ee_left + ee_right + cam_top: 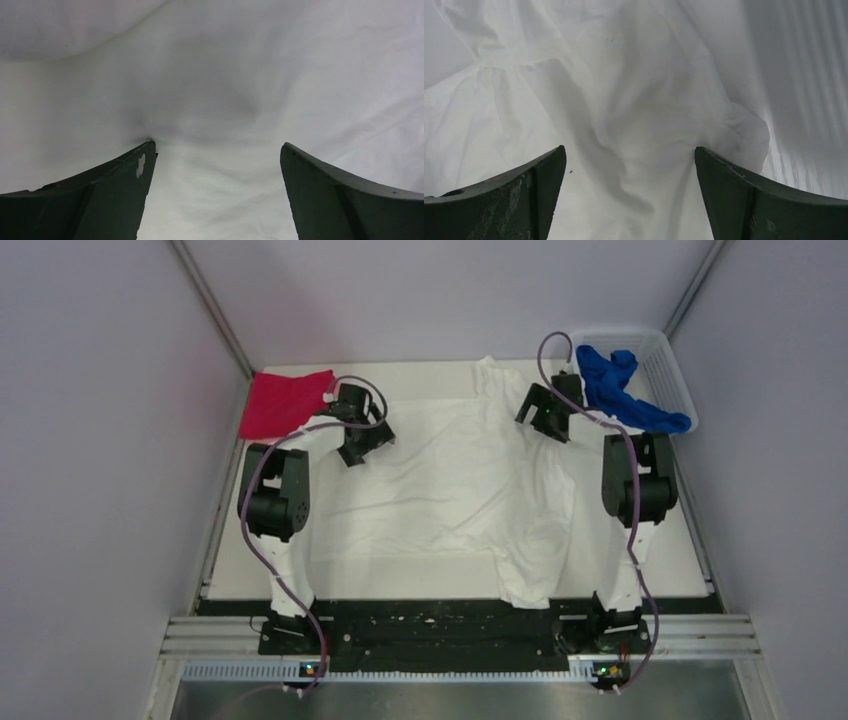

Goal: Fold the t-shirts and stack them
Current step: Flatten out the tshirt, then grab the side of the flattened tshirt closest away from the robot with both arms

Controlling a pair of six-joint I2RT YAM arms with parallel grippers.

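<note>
A white t-shirt (460,485) lies spread and wrinkled across the middle of the table, print not showing. My left gripper (362,448) is open, low over its far left part, white cloth (215,100) between its fingers. My right gripper (540,412) is open, low over its far right part, a bunched fold (644,125) between its fingers. A folded magenta t-shirt (285,402) lies at the far left. A royal-blue t-shirt (625,390) hangs crumpled over the basket's edge at the far right. No orange t-shirt is in view.
A white plastic mesh basket (668,375) stands at the far right corner. Grey walls close in both sides and the back. The black arm mounting rail (450,625) runs along the near edge.
</note>
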